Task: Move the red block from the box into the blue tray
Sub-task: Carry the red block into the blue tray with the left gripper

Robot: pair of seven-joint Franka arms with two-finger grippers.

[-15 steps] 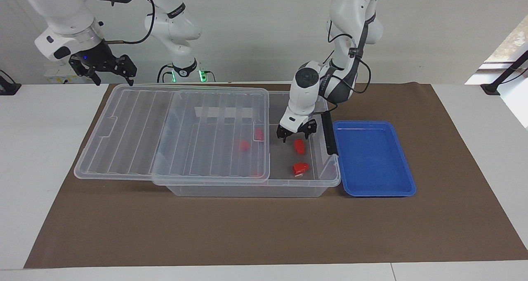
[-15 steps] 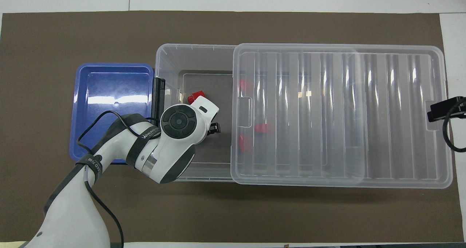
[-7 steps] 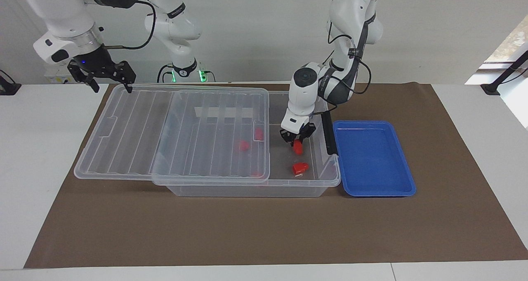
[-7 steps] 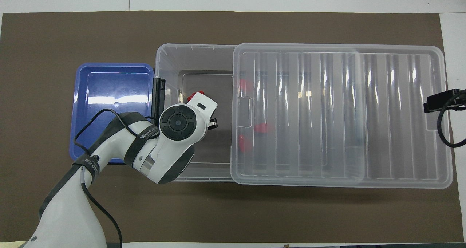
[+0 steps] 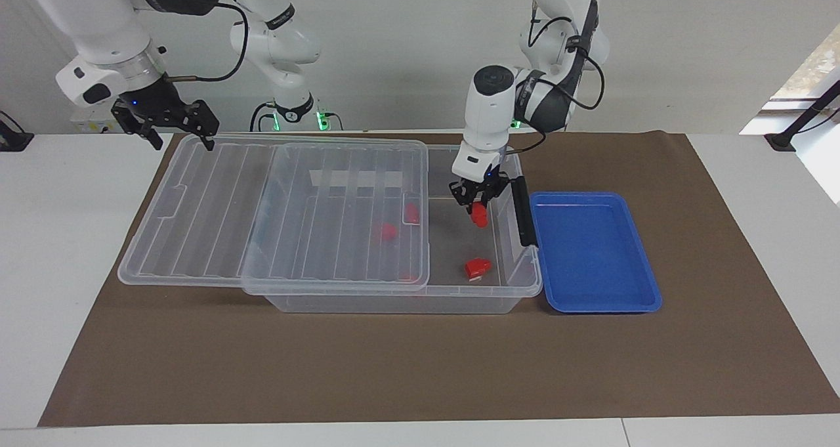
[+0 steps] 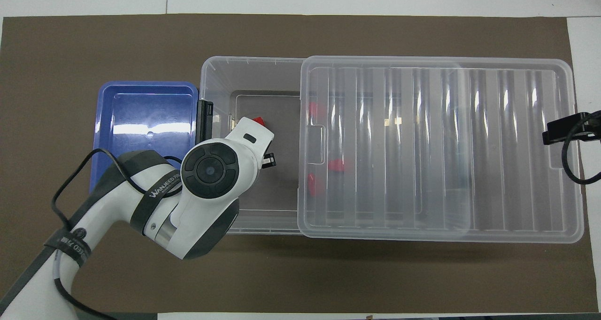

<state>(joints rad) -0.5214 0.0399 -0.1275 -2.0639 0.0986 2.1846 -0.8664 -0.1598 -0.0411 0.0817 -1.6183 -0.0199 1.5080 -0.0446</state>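
My left gripper (image 5: 479, 205) is shut on a red block (image 5: 480, 216) and holds it above the floor of the box (image 5: 518, 283), over its uncovered end. In the overhead view the left wrist (image 6: 211, 169) hides the held block. Another red block (image 5: 477, 268) lies on the box floor and shows partly in the overhead view (image 6: 258, 121). The blue tray (image 5: 594, 250) stands empty beside the box, toward the left arm's end; it also shows in the overhead view (image 6: 145, 113). My right gripper (image 5: 184, 144) is open and waits by the middle of the lid's short edge.
The ribbed clear lid (image 5: 275, 211) lies slid toward the right arm's end and covers most of the box. Red blocks (image 5: 387, 232) (image 5: 411, 212) show through it. A black latch handle (image 5: 522, 214) stands on the box wall next to the tray.
My left gripper shut on the red block on the box floor and rose with it. The right gripper shifted slightly by the middle of the lid's short edge.
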